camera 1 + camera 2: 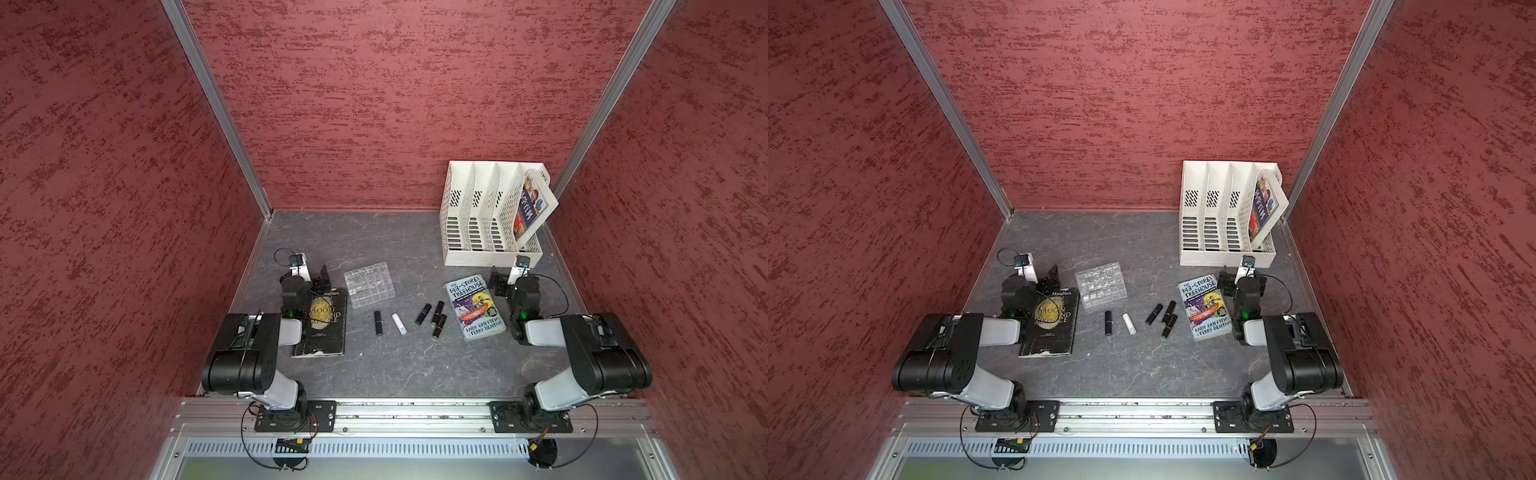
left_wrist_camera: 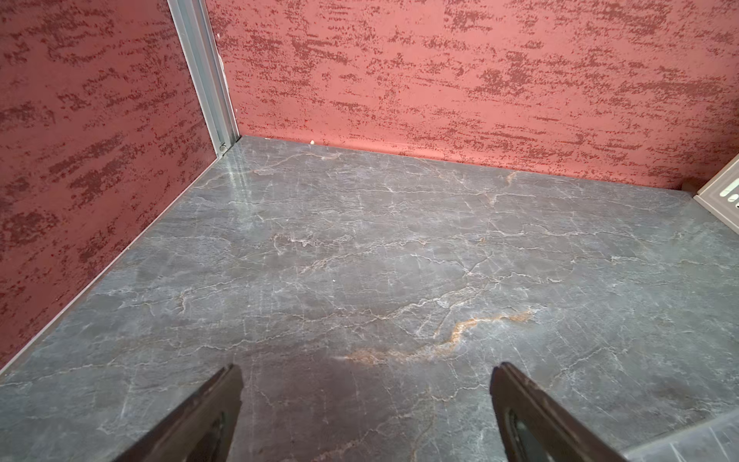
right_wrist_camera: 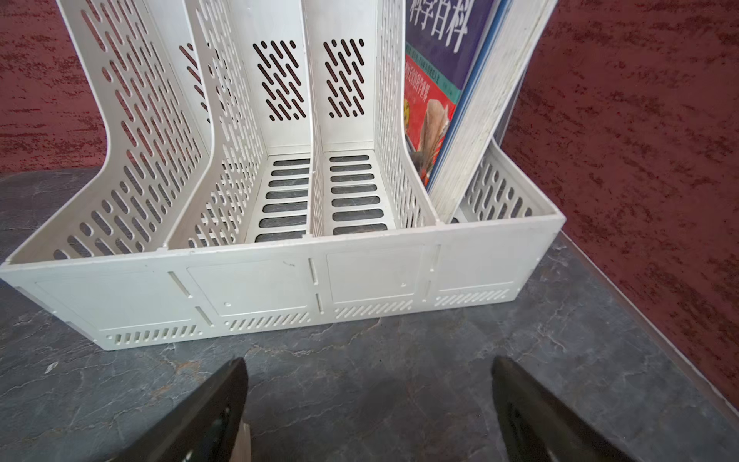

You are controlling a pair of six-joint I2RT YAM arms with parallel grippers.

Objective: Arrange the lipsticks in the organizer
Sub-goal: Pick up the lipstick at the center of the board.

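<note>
Lipsticks (image 1: 399, 324), five tubes in all, are laid flat on a grey marbled table (image 1: 395, 374) that is enclosed by red textured walls. A white perforated file rack (image 1: 478, 216) is placed at the far right corner, and a colourful book (image 1: 530, 205) is leaned inside its rightmost slot. At the left, a worn dark book (image 1: 324, 332) is laid flat. The left gripper (image 2: 366, 372) is held low by that book's far end, its jaws spread wide with only bare table between them. The right gripper (image 3: 368, 368) is pointed at the near wall of the rack, its jaws likewise fully parted and empty. A blue paperback (image 1: 473, 307) is laid flat right of centre. The organizer (image 1: 368, 285), a clear box of square cells, is set left of centre, just right of the dark book's far end, and its cells are shown empty. Just nearer than it, a lone black lipstick (image 1: 378, 323) and the white lipstick (image 1: 399, 324) are laid side by side. Three more black lipsticks (image 1: 438, 311) are clustered to their right, beside the paperback.
</note>
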